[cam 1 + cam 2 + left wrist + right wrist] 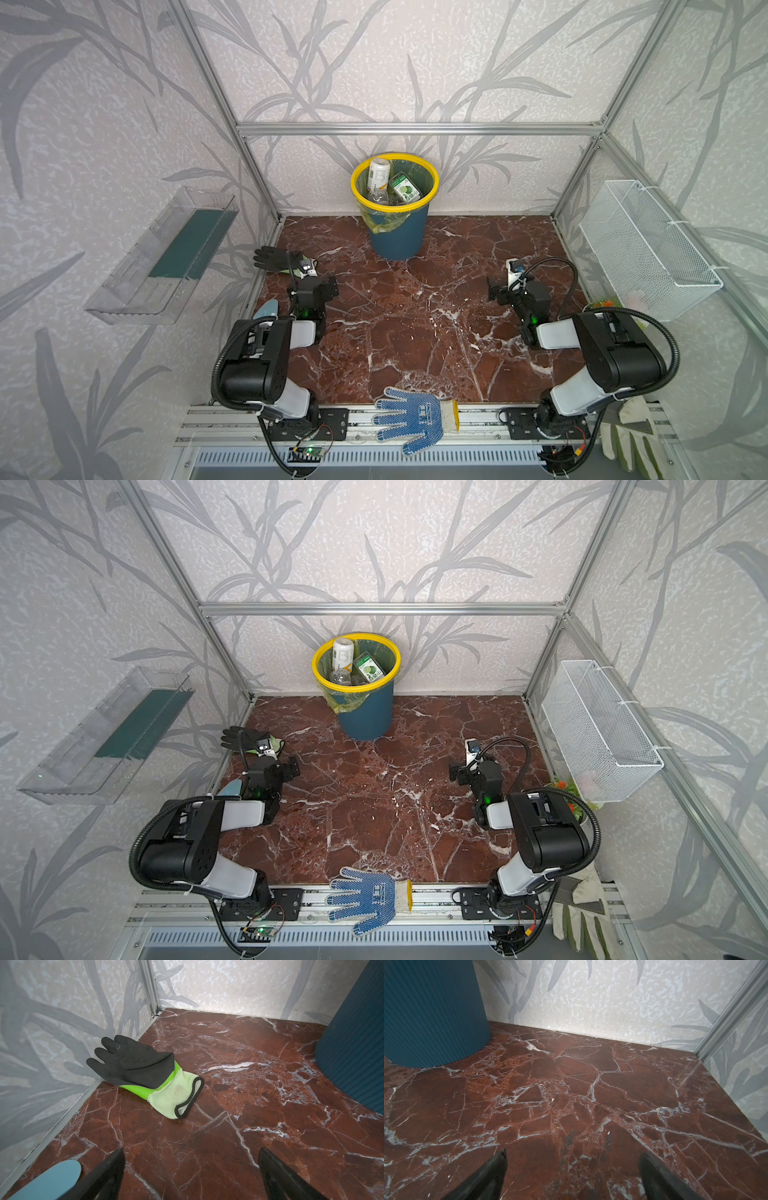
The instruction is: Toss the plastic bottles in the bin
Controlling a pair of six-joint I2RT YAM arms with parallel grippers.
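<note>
left gripper [191,1157]: jaws spread wide, nothing between them, low over the red marble worktop [407,332]; black and green glove [141,1070] lies just ahead of it at the worktop's edge
right gripper [573,1155]: jaws spread as wide, empty; only bare worktop ahead
bin [397,239]: upright at the far middle of the worktop, ahead and inward of both grippers, about equally near to each
plastic bottles [376,194]: all that show lie inside the bin; white bottle [379,172] leaning at the far side, green-labelled box [405,187] beside it, clear ones beneath; none visible on the worktop
judgement: no bottle left to reach for; task appears finished
blue dotted glove [409,417]: at the near edge, between the arm bases
</note>
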